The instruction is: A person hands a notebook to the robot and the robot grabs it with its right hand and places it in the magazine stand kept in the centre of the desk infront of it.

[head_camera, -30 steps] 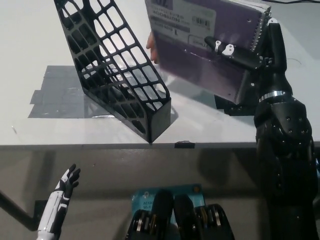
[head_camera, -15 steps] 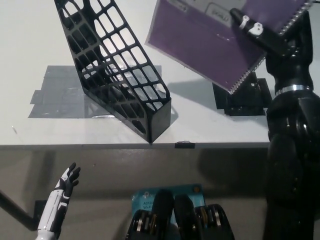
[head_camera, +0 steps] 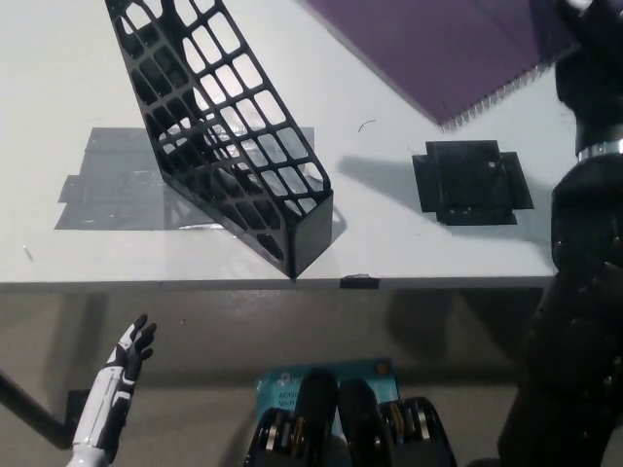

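Lifted higher and further toward one o'clock than half a second ago: purple notebook now mostly cut by the top edge of the head view, only its lower corner and spiral binding showing, raised well clear of the desk. Held aloft by the black right hand, itself almost out of view at the top right corner, so cannot tell exactly how the fingers sit on the cover. Black mesh magazine stand leaning at eleven o'clock from desk centre, on grey tape, well apart from the notebook. Small black square pad lying at three o'clock on the desk. White left hand resting low at seven o'clock, fingers spread, empty. Risks from here: slipping of a one-edge hold during the swing leftward; catching a corner on the mesh rim and tipping the slanted stand; missing the narrow slot through a poorly angled cover.
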Controlling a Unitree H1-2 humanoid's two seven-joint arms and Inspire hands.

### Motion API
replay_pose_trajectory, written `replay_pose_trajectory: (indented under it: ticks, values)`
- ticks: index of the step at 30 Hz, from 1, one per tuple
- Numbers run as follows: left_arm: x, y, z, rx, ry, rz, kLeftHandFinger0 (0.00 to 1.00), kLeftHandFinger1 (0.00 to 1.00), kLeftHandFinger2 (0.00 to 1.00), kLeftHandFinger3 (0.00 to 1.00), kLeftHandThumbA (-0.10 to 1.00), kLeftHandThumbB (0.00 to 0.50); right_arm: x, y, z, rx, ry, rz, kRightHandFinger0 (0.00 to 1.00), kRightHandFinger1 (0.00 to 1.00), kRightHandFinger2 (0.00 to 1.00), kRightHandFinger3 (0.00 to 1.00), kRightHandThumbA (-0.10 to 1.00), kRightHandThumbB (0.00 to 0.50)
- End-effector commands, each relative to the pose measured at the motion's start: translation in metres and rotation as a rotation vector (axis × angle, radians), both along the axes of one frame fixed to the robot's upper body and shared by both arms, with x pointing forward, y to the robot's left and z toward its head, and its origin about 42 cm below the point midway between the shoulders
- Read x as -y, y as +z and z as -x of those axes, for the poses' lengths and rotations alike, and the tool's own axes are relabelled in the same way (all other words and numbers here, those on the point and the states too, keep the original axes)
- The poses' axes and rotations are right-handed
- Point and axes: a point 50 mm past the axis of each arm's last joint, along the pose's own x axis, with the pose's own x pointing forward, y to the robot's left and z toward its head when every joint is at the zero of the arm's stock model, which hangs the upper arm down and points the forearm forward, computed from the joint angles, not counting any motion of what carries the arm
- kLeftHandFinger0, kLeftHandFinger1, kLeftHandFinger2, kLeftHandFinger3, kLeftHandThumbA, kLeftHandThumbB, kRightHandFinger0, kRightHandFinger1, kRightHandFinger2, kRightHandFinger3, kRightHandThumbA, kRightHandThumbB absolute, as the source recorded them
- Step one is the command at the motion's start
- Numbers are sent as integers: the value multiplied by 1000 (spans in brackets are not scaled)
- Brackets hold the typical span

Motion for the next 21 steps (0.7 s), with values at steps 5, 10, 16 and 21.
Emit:
replay_pose_trajectory:
  ticks: [5,10,16,21]
  values:
    - [-6,15,-6,69,-14,-21,1000,1000,1000,1000,1000,500,-35,37,20,96,109,-78,0,0,0,0,997,23]
    - [-6,15,-8,68,-14,-22,1000,1000,1000,1000,1000,500,-52,40,19,84,127,-64,0,0,0,0,1000,0]
    - [-6,16,-8,72,-15,-23,1000,1000,1000,1000,1000,500,-72,36,13,56,113,-68,0,0,0,0,995,0]
    - [-6,16,-7,69,-15,-28,1000,1000,1000,1000,1000,500,-89,29,4,18,102,-63,0,0,0,0,983,0]
